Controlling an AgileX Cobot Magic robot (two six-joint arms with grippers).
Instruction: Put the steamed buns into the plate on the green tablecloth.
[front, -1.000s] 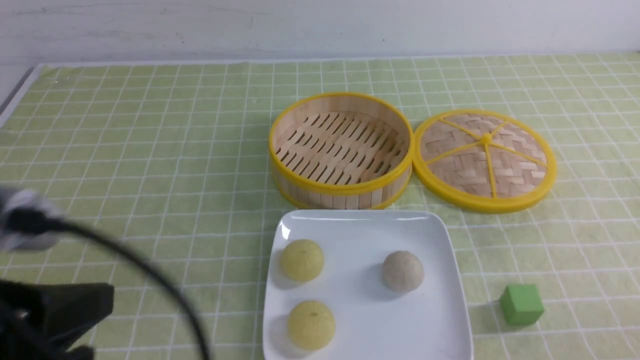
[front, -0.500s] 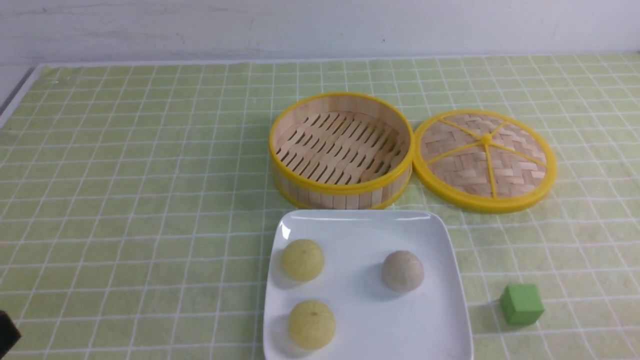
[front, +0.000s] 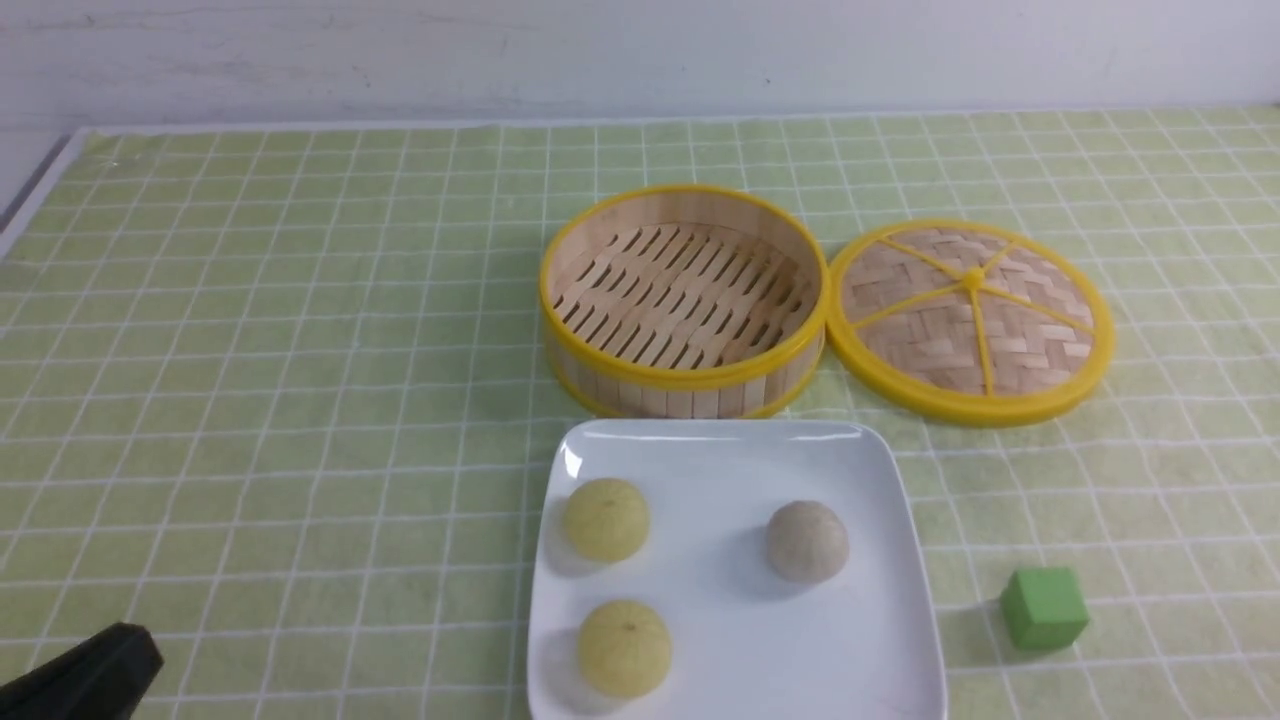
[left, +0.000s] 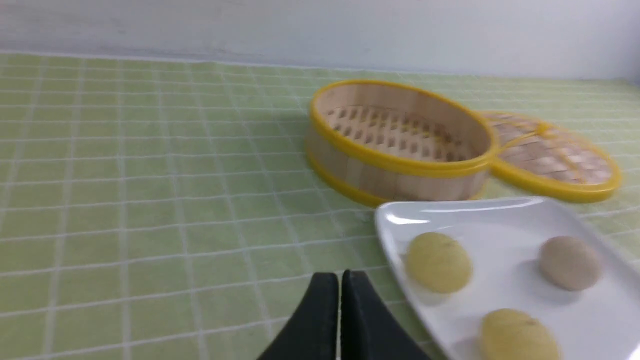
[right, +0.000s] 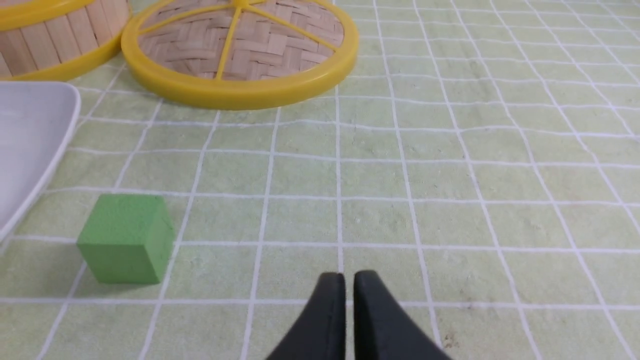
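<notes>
Front view: I see the light yellow-green grid-lined tablecloth (front: 300, 350) covering the counter, and on it the large glossy white square plate (front: 860, 640) near the robot's side. All three steamed buns are in the plate, apart from each other: a pale yellow bun (front: 606, 519) at the far left, a second pale yellow bun (front: 624, 647) at the near left, and a greyish-beige bun (front: 807, 541) toward the right. Behind the plate stands the round bamboo steamer basket with yellow rim (front: 683, 300), nothing in it, and the round woven lid with yellow rim (front: 970, 320) lies touching its right side. A small green cube (front: 1043, 608) sits on the cloth to the right of the plate. Only a black tip of the left claw (front: 85, 680) shows in the lower left corner. Left wrist view: the left claw (left: 340, 285) has its two black fingers pressed nearly together with nothing between them, held high, well to the left of the plate. Right wrist view: the right claw (right: 349, 287) shows a thin slit between its fingers, holding nothing, over bare cloth near the green cube.
</notes>
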